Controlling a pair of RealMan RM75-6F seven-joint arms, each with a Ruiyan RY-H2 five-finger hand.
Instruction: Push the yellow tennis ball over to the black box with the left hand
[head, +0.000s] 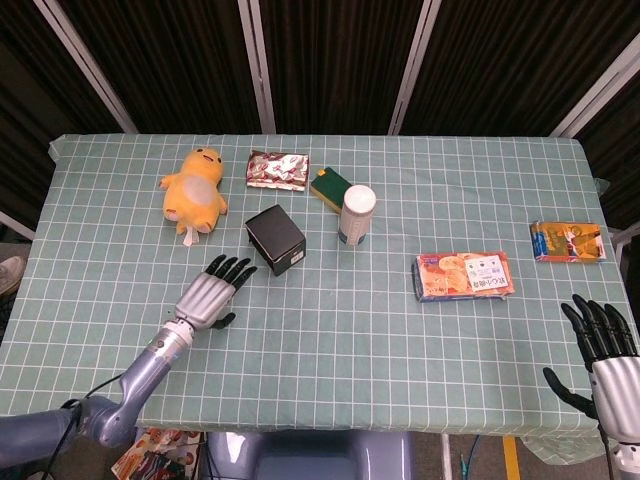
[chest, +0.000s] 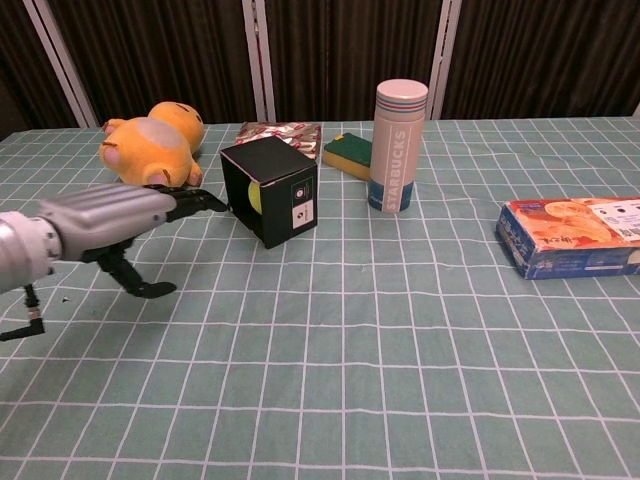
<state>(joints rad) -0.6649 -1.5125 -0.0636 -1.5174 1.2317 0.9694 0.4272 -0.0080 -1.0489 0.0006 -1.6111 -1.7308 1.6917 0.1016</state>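
Observation:
The black box (head: 275, 238) (chest: 270, 190) stands left of the table's middle with its open side turned to the left. The yellow tennis ball (chest: 252, 197) sits inside that opening, showing only as a sliver in the chest view; the head view hides it. My left hand (head: 210, 292) (chest: 120, 215) hovers a short way off the box to the near left, fingers stretched toward it, holding nothing and apart from the ball. My right hand (head: 603, 345) hangs open off the table's near right corner.
A yellow duck plush (head: 195, 188) lies behind the left hand. A foil snack packet (head: 277, 169), a green-yellow sponge (head: 329, 185) and a white tumbler (head: 356, 214) stand behind and right of the box. An orange carton (head: 463, 275) and a small orange packet (head: 567, 241) lie at right.

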